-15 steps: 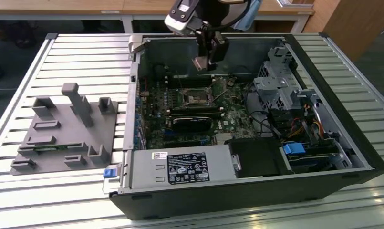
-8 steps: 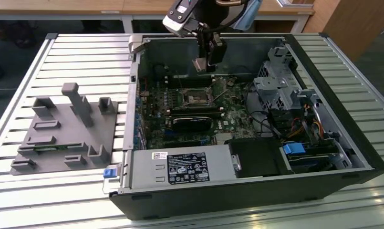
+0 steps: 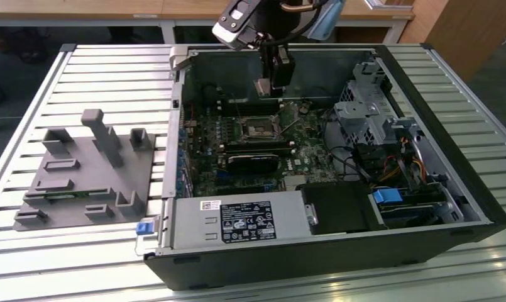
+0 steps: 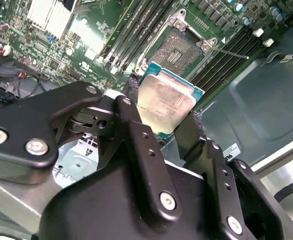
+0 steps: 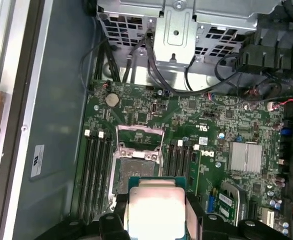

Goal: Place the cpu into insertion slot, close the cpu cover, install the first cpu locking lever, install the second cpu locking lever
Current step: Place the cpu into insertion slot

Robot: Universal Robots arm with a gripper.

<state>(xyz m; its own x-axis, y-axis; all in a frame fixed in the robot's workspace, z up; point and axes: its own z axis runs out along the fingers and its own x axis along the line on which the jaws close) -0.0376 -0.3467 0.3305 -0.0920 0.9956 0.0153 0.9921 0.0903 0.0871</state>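
- Silver-grey metal is topping the cpu (image 4: pixel 166 102), which the gripper (image 4: pixel 164 107) is pinching by two opposite edges between its black fingers (image 4: pixel 136 130).
- The chip is hanging above the green motherboard (image 4: pixel 86 30), apart from the insertion slot (image 4: pixel 179 50), whose dark centre is lying bare.
- In the first wrist view the cpu cover (image 5: pixel 139 128) is standing flipped back beside the socket.
- In the exterior view a black printed label (image 3: pixel 246 221) is sitting on the grey power supply (image 3: pixel 194 220).

Nothing readable. In the exterior view a printed label (image 3: pixel 245 221) sits on the power supply (image 3: pixel 185 226), six o'clock of the motherboard (image 3: pixel 204 141).
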